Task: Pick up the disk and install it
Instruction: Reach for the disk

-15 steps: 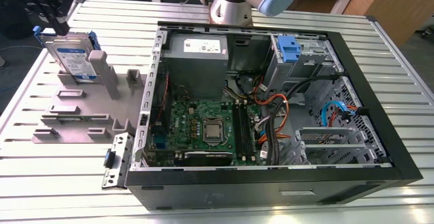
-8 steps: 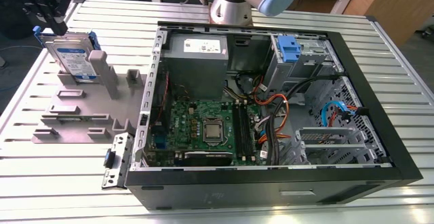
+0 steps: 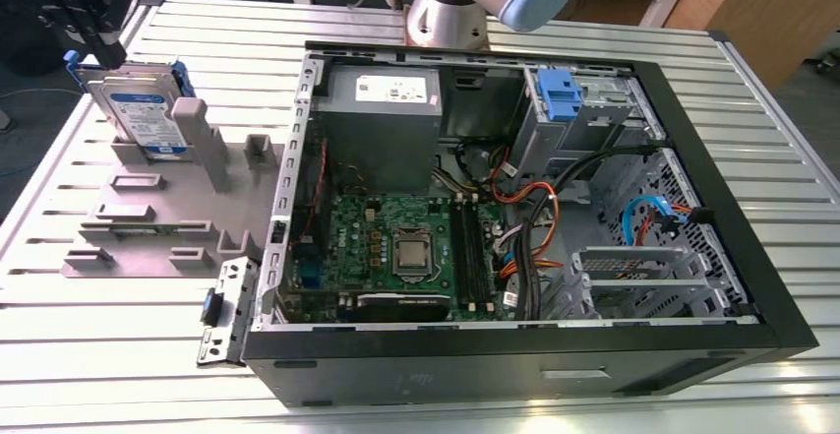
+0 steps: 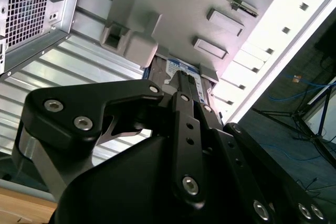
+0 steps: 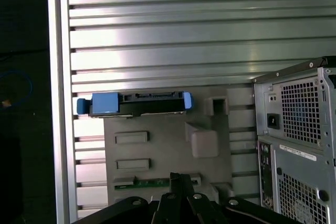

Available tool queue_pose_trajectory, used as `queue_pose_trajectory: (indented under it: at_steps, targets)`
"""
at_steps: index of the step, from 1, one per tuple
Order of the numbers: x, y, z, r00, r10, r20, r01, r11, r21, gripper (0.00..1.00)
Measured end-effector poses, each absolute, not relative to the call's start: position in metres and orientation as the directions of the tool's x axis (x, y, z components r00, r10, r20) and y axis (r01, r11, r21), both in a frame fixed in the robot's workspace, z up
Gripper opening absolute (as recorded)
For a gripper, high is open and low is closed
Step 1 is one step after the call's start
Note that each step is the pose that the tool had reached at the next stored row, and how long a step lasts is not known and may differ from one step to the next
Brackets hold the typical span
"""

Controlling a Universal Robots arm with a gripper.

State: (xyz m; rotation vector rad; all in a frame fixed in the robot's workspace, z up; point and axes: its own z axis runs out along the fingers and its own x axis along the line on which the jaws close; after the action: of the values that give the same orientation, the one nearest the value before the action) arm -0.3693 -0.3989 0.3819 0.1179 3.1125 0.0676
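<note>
The disk (image 3: 142, 109) is standing on edge in a slot of the grey fixture plate (image 3: 157, 222). The plate is lying on the slatted metal surface (image 3: 118, 355), to the exterior view's left of the open computer case (image 3: 735, 286). The black tool (image 3: 100, 40) is hanging close over the disk's top edge, and I cannot tell whether it is open, closed or touching. In the first wrist view the disk's blue rails are showing at both ends.

Disk (image 3: 140, 109) upright in fixture (image 3: 171, 222) beside case (image 3: 525, 350).
</note>
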Motion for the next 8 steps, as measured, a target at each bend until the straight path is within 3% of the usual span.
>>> queue_pose_trajectory:
  at_steps: [8]
  targets:
    - [-0.3696,-0.3989,0.3818,-0.997,0.076,-0.025,0.075,0.996,0.044,0.11]
